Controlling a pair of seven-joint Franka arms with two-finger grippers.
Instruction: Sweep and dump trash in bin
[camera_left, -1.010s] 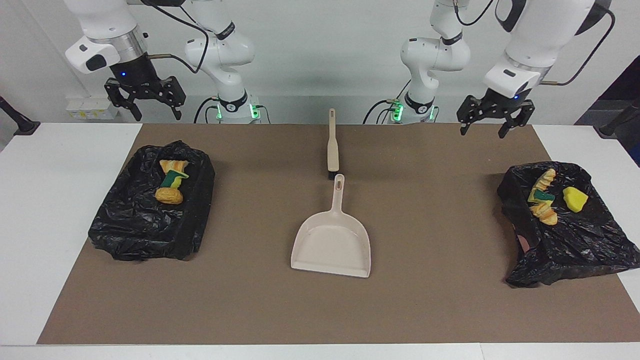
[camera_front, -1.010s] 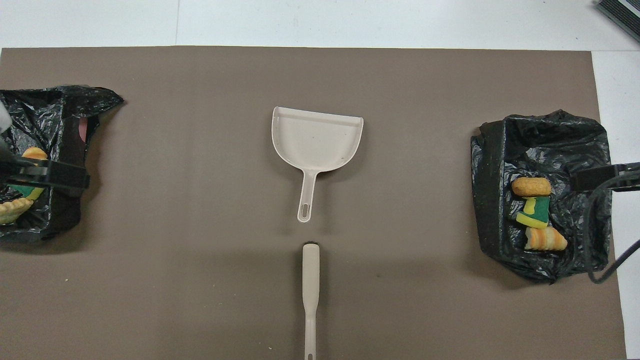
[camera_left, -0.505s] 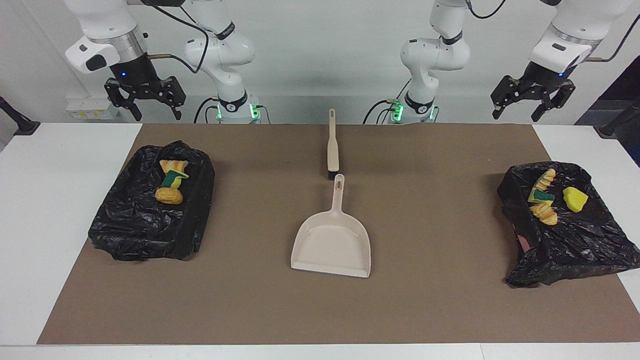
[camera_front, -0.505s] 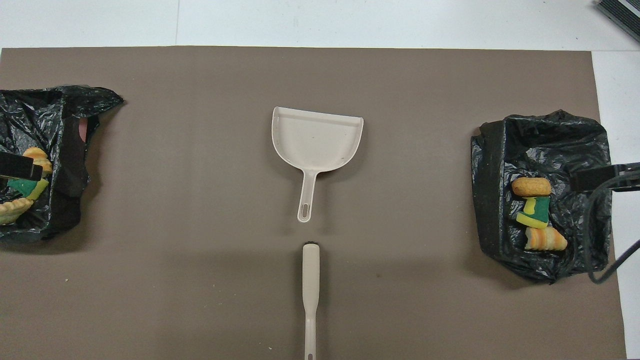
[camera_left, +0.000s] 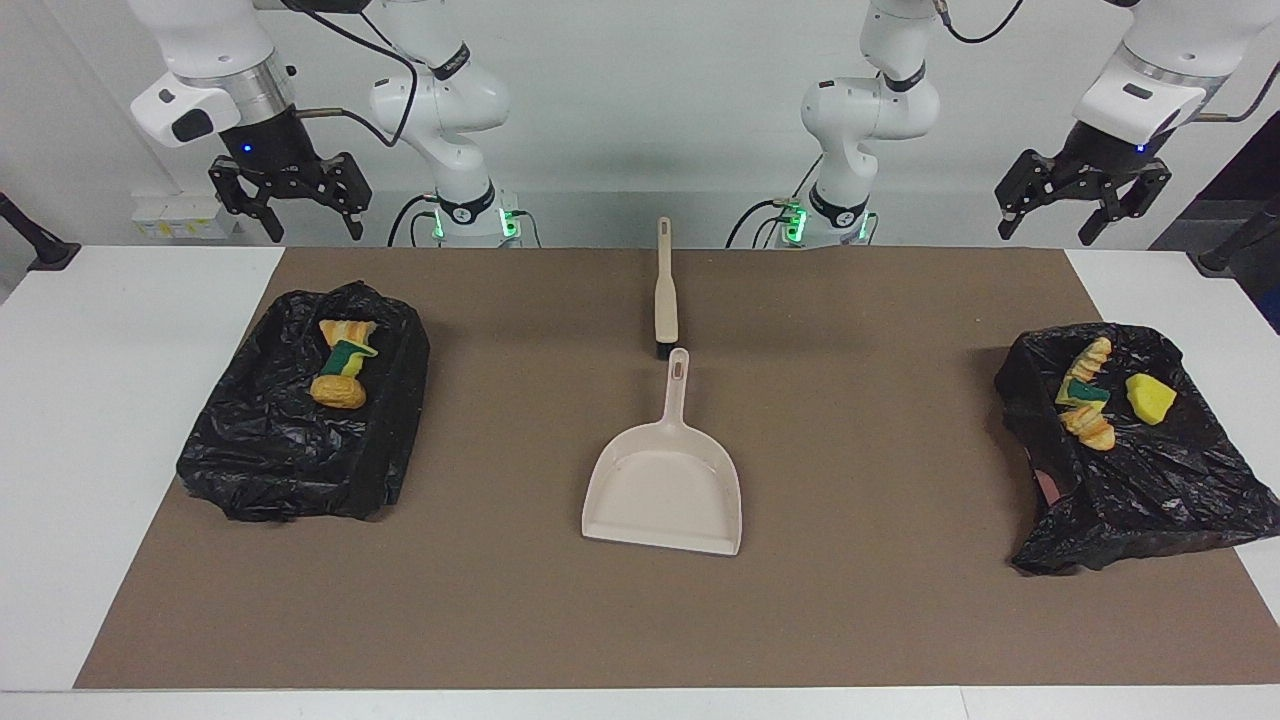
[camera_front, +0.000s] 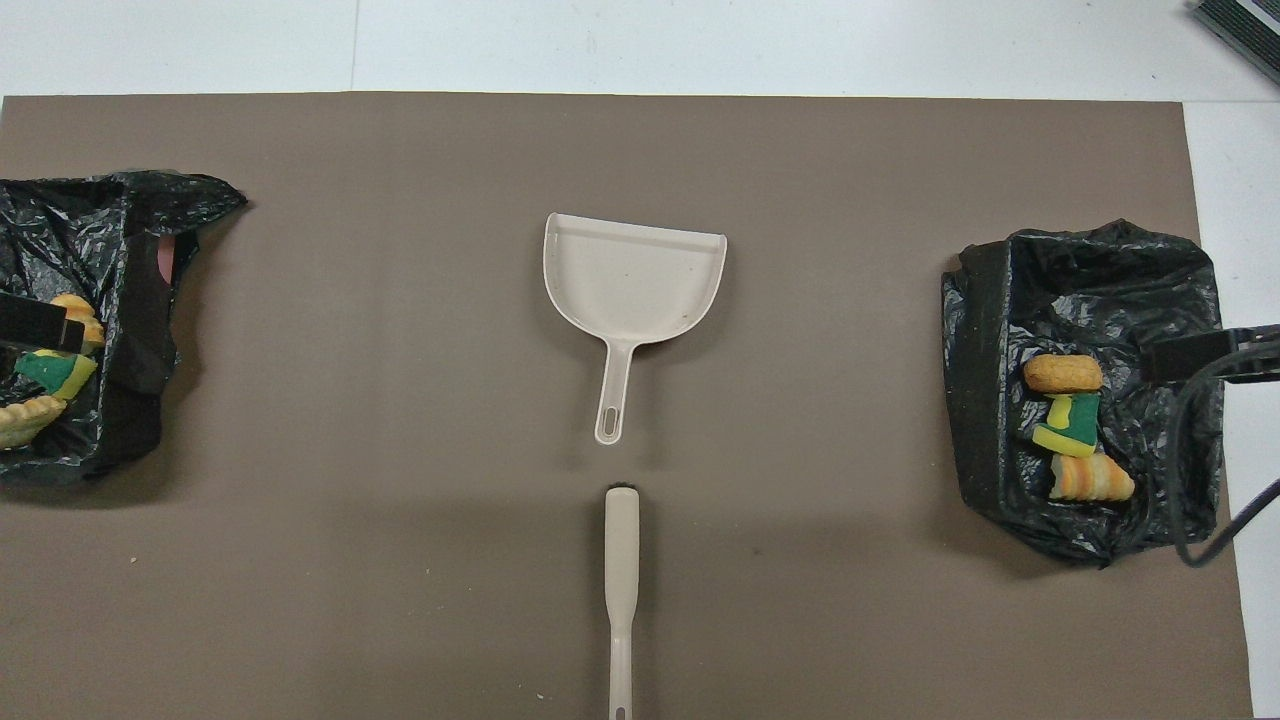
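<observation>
Two bins hold all the trash I can see. Facing view: the bin toward the right arm's end (camera_left: 300, 400) holds trash scraps (camera_left: 340, 372), tan-orange lumps and a green-sided sponge piece; the bin toward the left arm's end (camera_left: 1130, 480) holds more scraps (camera_left: 1085, 400) and a yellow sponge chunk (camera_left: 1150, 398). No scraps show on the brown mat (camera_left: 850, 600) of the desk. The dustpan (camera_left: 665, 490) lies empty mid-mat, the brush (camera_left: 664, 300) just nearer the robots, nearly touching its handle. Judgement: sweeping and dumping look done; nothing appears left but parking. The right gripper (camera_left: 290, 195) hangs raised over the desk's edge, fingers spread wide, holding nothing. The left gripper (camera_left: 1085, 195) likewise, fingers wide apart, empty. Against the earlier frames, the left gripper has risen and swung outward toward its end of the desk; the right has not moved. Overhead view: dustpan (camera_front: 635, 280), brush (camera_front: 621, 560) and both bins (camera_front: 1085, 300) (camera_front: 120, 250) are unchanged; the dark bar over the bin at the left arm's end has drawn back to the frame edge.
</observation>
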